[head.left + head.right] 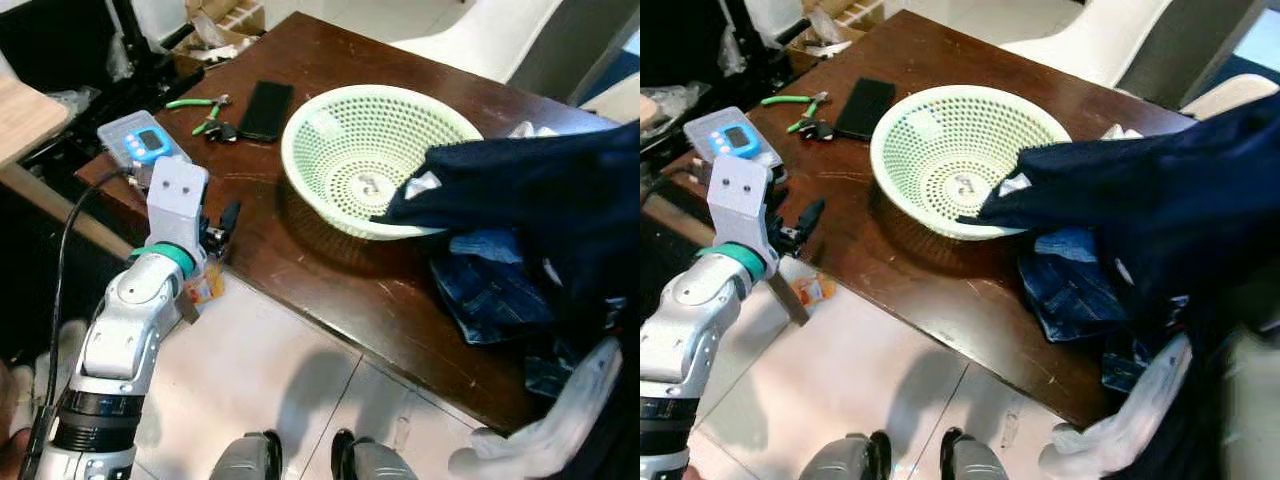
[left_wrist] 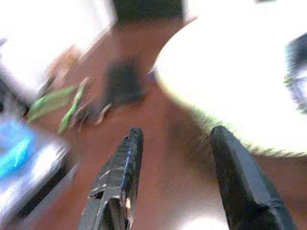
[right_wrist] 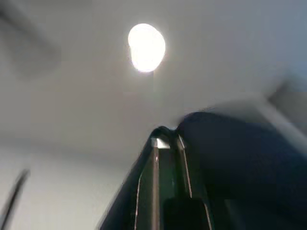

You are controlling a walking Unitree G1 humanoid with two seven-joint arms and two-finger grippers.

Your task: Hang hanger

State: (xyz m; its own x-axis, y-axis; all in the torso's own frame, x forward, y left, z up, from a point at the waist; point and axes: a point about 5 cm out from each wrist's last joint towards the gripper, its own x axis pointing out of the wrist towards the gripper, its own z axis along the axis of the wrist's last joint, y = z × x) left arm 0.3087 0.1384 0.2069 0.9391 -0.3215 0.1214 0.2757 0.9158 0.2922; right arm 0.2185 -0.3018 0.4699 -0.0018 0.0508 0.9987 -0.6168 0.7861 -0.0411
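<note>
Silver left arm is raised at the near-left edge of the brown counter (image 1: 330, 290), its left claw (image 2: 175, 179) spread wide and empty, aimed toward the pale green basket (image 1: 350, 150). Green pliers (image 2: 57, 103) and a dark phone (image 2: 122, 84) are seen blurred past its fingers. Right claw (image 3: 163, 143) is pointed at the ceiling, fingers pressed together beside dark navy cloth (image 3: 240, 163); no hanger can be made out.

The dark brown wooden worktop (image 1: 330, 275) carries a pale green perforated basket (image 1: 350, 150) near its middle. Beside it lie a black phone (image 1: 266, 109), green-handled pliers (image 1: 200, 104) and a blue-faced device (image 1: 143, 140) at the corner. Denim clothes (image 1: 495, 290) lie at the right.
</note>
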